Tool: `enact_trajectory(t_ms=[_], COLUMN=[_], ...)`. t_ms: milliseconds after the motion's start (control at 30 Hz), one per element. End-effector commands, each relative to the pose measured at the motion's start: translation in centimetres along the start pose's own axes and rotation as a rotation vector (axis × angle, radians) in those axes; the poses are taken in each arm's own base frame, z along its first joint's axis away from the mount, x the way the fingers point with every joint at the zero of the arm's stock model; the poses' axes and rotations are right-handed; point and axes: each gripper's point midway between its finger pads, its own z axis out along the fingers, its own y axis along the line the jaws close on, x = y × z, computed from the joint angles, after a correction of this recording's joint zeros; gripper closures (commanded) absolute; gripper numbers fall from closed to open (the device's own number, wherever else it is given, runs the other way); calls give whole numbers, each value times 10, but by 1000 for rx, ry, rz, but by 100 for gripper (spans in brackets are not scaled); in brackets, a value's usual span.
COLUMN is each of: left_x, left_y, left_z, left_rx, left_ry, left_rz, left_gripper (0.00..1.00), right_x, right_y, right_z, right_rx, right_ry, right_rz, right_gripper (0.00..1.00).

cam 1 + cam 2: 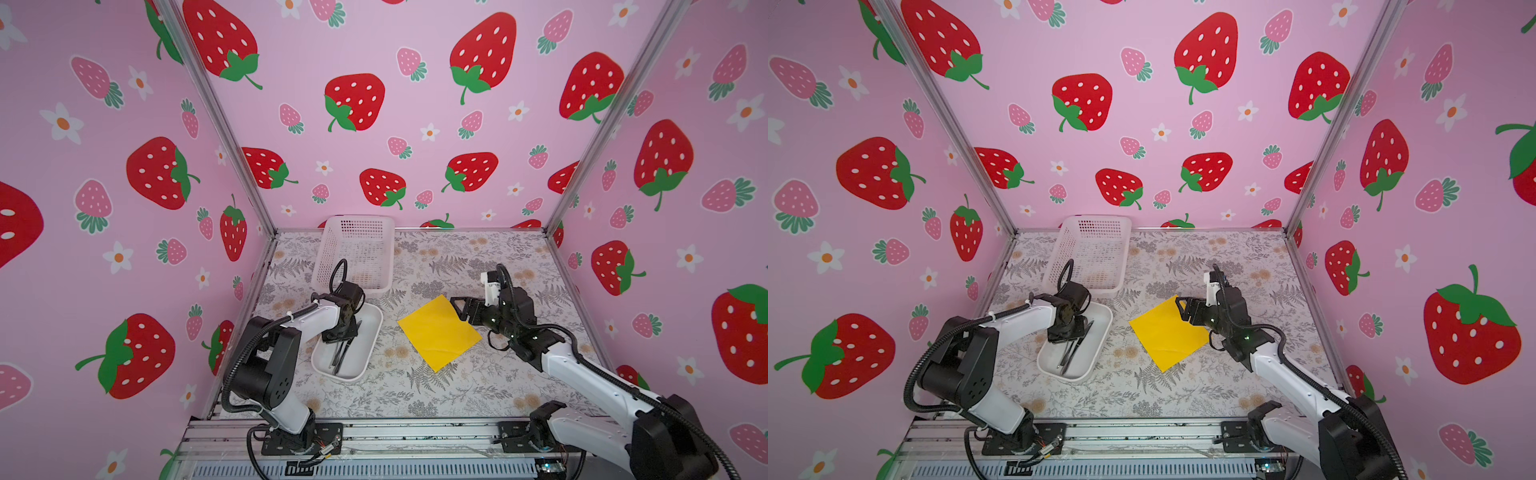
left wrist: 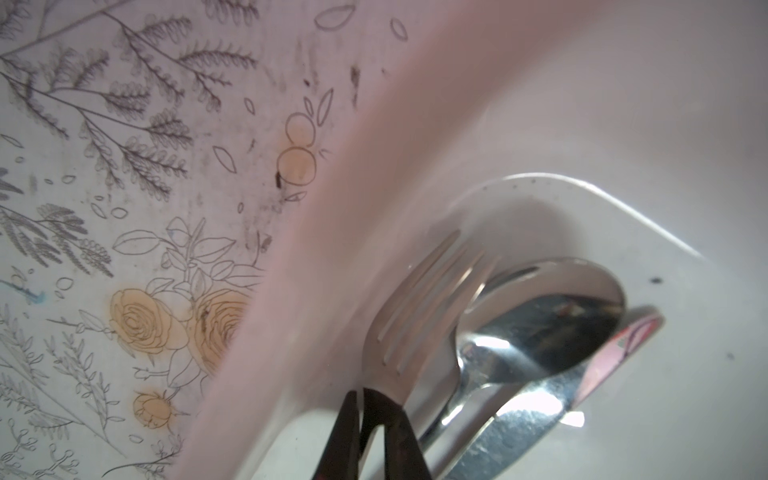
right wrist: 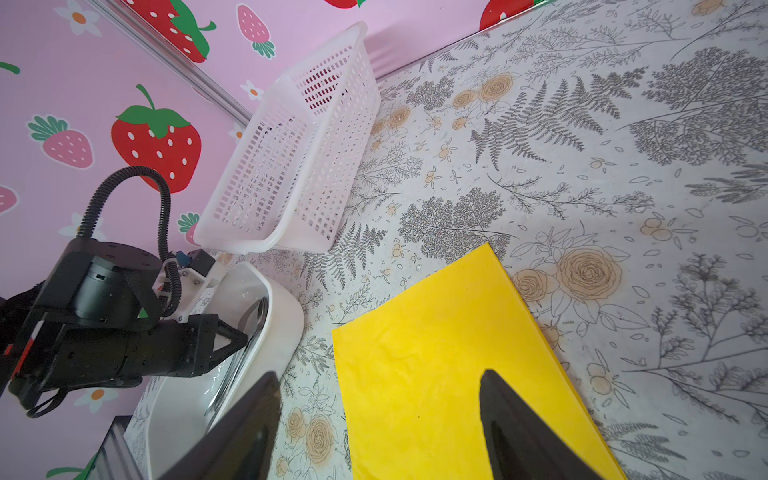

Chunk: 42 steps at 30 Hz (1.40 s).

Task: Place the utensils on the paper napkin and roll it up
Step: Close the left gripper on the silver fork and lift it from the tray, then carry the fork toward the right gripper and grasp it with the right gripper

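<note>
The utensils (image 1: 340,359) (image 1: 1069,359) lie together in a white tray (image 1: 376,328) (image 1: 1106,328) at the left. In the left wrist view a fork (image 2: 415,303), a spoon (image 2: 540,320) and a knife (image 2: 519,432) rest side by side against the tray wall (image 2: 540,124). My left gripper (image 1: 345,338) (image 1: 1069,338) (image 2: 362,392) reaches down into the tray, fingers drawn together at the fork's neck; the handle is hidden behind them. The paper napkin (image 1: 438,332) (image 1: 1167,334) (image 3: 436,374) lies flat and bare at centre. My right gripper (image 1: 457,307) (image 1: 1183,309) (image 3: 378,374) hovers open over its far corner.
A white mesh basket (image 1: 357,253) (image 1: 1092,253) (image 3: 291,166) stands at the back left, just behind the tray. Pink strawberry walls close in the floral tabletop on three sides. The arm bases sit on a metal rail along the front edge.
</note>
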Motion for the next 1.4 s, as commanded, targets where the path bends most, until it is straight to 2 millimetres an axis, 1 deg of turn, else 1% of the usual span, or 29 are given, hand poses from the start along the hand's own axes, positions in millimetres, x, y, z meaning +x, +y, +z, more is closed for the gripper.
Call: enact_trajectory(t_ms=[0,33,67,100,133,267,367,567,700,767,833,867,933,1000,1067,1133,1200,1267,1367], left_x=[16,14,13,12,10,3,-1,1,2,0,-3,-1,-4,-6,-8,-9,-10,-10,-11], left_y=[10,11,11,12,12,14,13,-1,-14,-23,-36,-44,-58,-73,-88,-104,-116,-127,-141], left_z=[8,5,3,1,-2,-18,-36,-87,-129,-150,-169,-177,-191,-201,-207,-213,-215,-218,-222], left_rx=[-45,-46,-49,-47,-43,-28,9,233,452,573,705,769,863,922,953,976,983,989,1006], left_ry=[42,37,32,24,14,-27,-61,-146,-236,-279,-311,-303,-305,-302,-295,-293,-284,-278,-278], left_rz=[-10,-11,-14,-14,-16,-28,-45,-128,-172,-193,-214,-211,-215,-199,-183,-168,-160,-141,-125], left_gripper=[91,93,93,99,100,100,100,100,100,100,100,100,100,100,100,100,100,100,100], right_x=[0,-1,-2,-2,-2,-2,-2,-3,-1,1,5,8,14,20,27,32,38,42,49], right_y=[-1,-1,0,-1,-1,0,0,9,22,32,46,54,72,88,103,118,133,144,153], right_z=[-4,-4,-4,-4,-4,-4,-4,-4,-1,1,3,4,9,15,21,26,29,31,36], right_rx=[13,12,12,14,15,14,9,-37,-110,-168,-241,-275,-326,-359,-384,-412,-438,-456,-464], right_ry=[-8,-11,-13,-14,-15,-15,-14,-13,10,29,60,79,118,157,192,217,237,250,272], right_rz=[-7,-6,-8,-7,-7,-4,-1,15,21,24,22,15,-8,-34,-52,-71,-94,-113,-118], right_gripper=[23,23,23,23,23,23,23,23,27,31,36,37,41,46,49,55,57,58,62])
